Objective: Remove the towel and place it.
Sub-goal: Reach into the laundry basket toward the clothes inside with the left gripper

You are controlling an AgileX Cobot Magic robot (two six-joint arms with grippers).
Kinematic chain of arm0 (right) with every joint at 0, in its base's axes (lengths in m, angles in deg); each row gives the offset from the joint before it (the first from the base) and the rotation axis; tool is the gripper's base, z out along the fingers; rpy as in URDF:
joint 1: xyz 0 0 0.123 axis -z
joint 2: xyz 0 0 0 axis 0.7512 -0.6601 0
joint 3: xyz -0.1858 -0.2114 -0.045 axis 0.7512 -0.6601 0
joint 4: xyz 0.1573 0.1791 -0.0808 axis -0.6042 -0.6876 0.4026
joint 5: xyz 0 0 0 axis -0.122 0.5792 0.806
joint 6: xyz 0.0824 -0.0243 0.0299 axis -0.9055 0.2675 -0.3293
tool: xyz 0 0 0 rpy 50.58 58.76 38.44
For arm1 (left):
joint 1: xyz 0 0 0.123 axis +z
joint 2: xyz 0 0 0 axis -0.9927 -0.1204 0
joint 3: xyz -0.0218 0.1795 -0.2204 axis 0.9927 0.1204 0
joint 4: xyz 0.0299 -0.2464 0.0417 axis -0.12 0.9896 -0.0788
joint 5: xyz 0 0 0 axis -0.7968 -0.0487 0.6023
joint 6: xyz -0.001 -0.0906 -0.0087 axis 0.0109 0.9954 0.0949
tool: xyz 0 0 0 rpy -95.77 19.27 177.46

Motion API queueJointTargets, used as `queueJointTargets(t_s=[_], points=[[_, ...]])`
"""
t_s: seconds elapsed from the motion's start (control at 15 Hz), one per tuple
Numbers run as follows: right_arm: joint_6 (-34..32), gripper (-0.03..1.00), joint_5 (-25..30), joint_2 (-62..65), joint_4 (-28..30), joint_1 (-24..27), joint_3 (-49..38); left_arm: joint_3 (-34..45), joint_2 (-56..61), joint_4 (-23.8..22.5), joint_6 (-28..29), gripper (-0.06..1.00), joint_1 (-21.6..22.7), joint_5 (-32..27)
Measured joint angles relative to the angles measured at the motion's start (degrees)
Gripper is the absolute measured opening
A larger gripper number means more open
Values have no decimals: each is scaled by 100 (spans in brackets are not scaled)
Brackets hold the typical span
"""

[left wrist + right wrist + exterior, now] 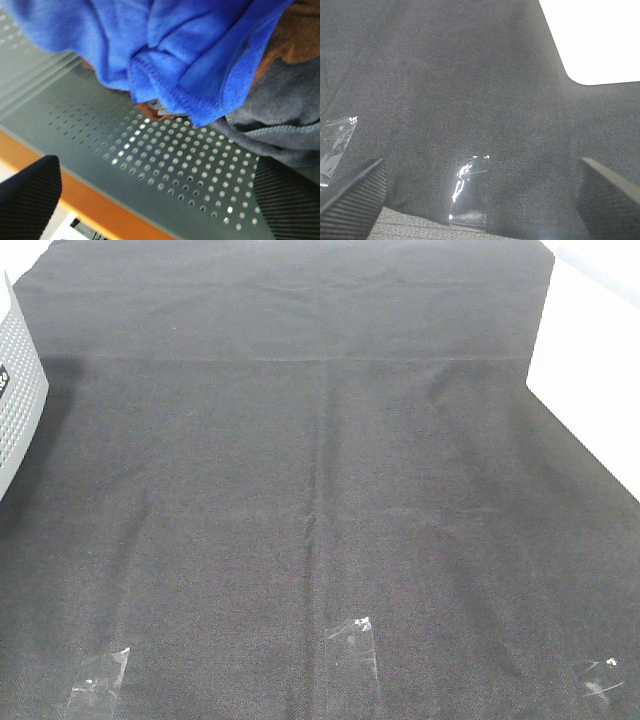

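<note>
The bright blue towel [190, 55] shows only in the left wrist view. It lies crumpled in a grey perforated basket [175, 165], and its stitched hem hangs toward the camera. My left gripper [160, 200] is open and empty, close above the basket, short of the towel. My right gripper [480, 200] is open and empty above the black table cloth [470, 90]. Neither gripper shows in the exterior high view, and neither does the towel.
A grey cloth [280, 115] and a brown cloth [300, 35] lie beside the towel. The basket [18, 400] stands at the left edge of the black cloth [320, 490]. Tape pieces [350, 640] sit near the front. A white board [590, 360] lies to the right.
</note>
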Motion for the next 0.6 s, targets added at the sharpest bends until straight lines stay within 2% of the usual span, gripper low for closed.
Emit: queueJointTargets(t_s=[0.27,0.4,0.6], points=[[0,96,0,0,0,0,0,0,-384,-6,-292,98,0,132],[0,96,0,0,0,0,0,0,-647,-246,-292,97,0,447],[0,96,0,0,0,0,0,0,-854,-292,-292,94,0,573]])
